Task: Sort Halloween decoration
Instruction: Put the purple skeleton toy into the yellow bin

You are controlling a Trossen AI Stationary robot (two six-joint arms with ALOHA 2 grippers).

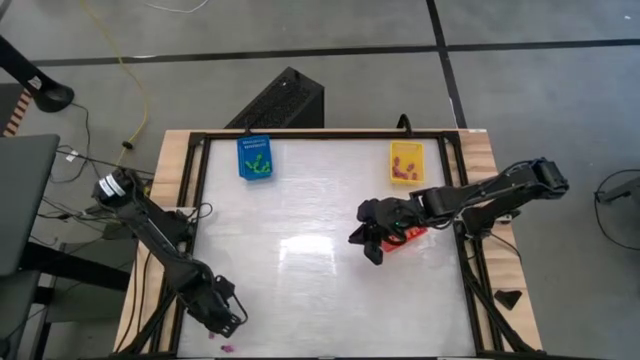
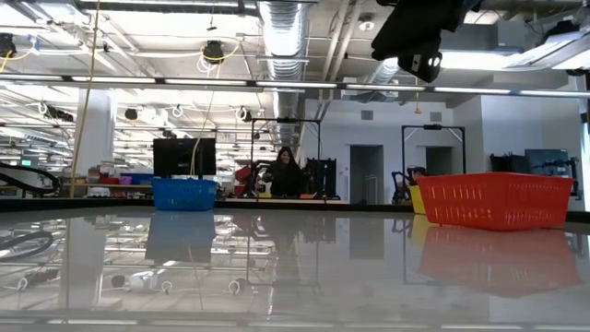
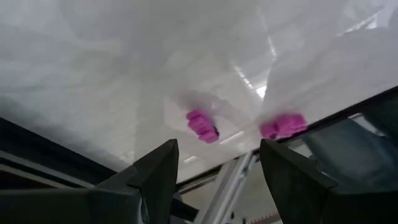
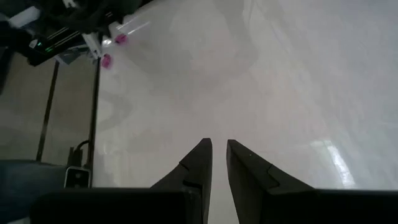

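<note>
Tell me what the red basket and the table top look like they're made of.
Red basket: likely molded plastic, with slotted walls and a slightly glossy look. Table top: a smooth, glossy white sheet, maybe laminate or acrylic; it mirrors the baskets and ceiling lights.

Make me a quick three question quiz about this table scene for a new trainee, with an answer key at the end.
1. True or false: the left gripper hovers open above two purple pieces near the table's edge.
2. Which basket is the right gripper closest to? A) blue basket B) yellow basket C) red basket
3. Fill in: the green pieces lie in the ___ basket.

Key
1. True.
2. C. The right gripper, nearly shut and holding nothing, hangs beside the red basket.
3. Blue.
</note>
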